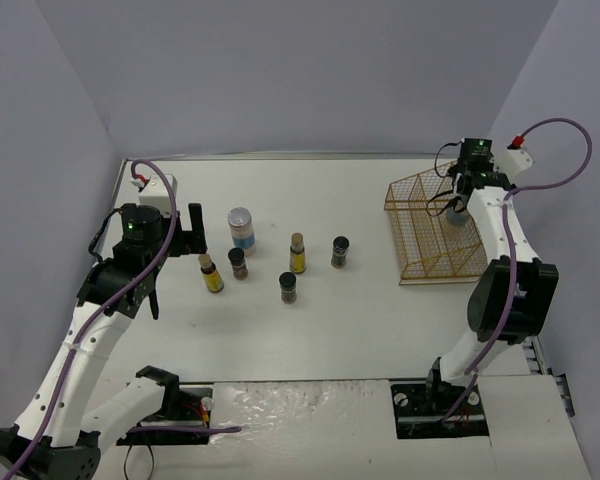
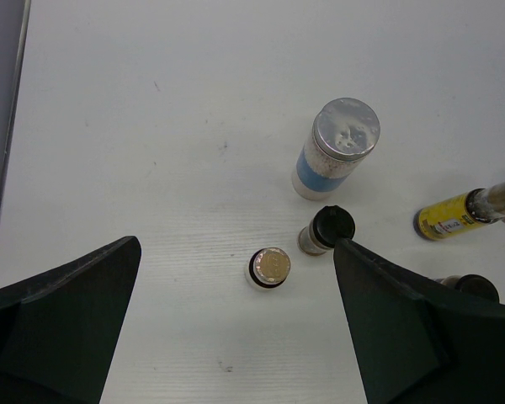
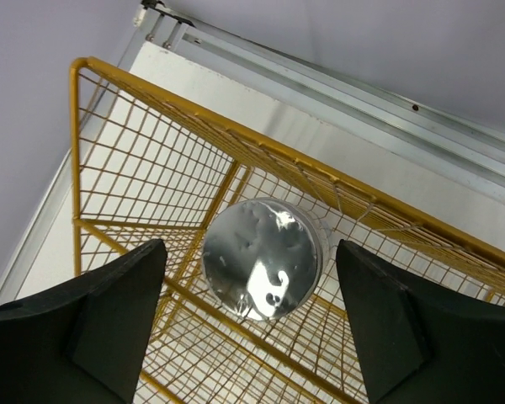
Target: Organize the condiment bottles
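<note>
Top: spotted 6 condiment bottles (image 1: 297,252) left of centre, right arm (image 1: 505,250) stretched over basket (image 1: 420,200). Left wrist: hovered, left gripper (image 2: 236,248) spread wide, above a tan-capped bottle (image 2: 341,143). Right wrist alone: revealed 7th jar (image 3: 261,257) inside basket, right gripper (image 3: 251,248) parted around it.

A white table (image 1: 360,330) fills the space, its matte top evenly lit, with only faint soft shadows. Plain pale lavender-grey walls close it in: the back wall (image 1: 300,70) at twelve o'clock, the left wall (image 1: 30,200) at nine, the right wall (image 1: 585,90) at three. A silvery metal rail (image 1: 280,155) runs along the table's far edge. At six o'clock a glossy, crinkled white sheet (image 1: 310,400) covers the near edge.
</note>
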Controlling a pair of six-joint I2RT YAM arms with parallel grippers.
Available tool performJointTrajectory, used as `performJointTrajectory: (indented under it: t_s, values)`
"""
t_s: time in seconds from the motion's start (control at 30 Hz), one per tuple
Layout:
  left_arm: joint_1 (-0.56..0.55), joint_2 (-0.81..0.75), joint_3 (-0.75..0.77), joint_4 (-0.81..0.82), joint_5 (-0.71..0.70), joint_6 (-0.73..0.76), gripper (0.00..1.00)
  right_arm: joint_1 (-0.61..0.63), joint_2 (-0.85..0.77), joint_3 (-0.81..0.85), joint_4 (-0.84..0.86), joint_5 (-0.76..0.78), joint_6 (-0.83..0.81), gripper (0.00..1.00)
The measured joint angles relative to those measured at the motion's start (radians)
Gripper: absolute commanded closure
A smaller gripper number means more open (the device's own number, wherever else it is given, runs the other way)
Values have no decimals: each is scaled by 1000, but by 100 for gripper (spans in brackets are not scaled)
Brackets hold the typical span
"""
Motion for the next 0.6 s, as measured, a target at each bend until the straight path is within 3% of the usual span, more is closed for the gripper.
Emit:
performJointTrajectory:
  t_s: [0.1, 0.33, 0.47, 0.6]
  values:
    - [0, 0, 0, 0, 0, 0, 3, 1, -52, 7, -2, -34, -55, 0]
    - [0, 0, 0, 0, 0, 0, 3, 1, -227, 40, -2, -222, -260, 0]
    - [1, 0, 0, 0, 0, -2, 3, 18, -290, 47, 14, -415, -375, 0]
    - [9, 1, 0, 0, -1, -5, 3, 141, -289, 47, 46, -571, -491, 0]
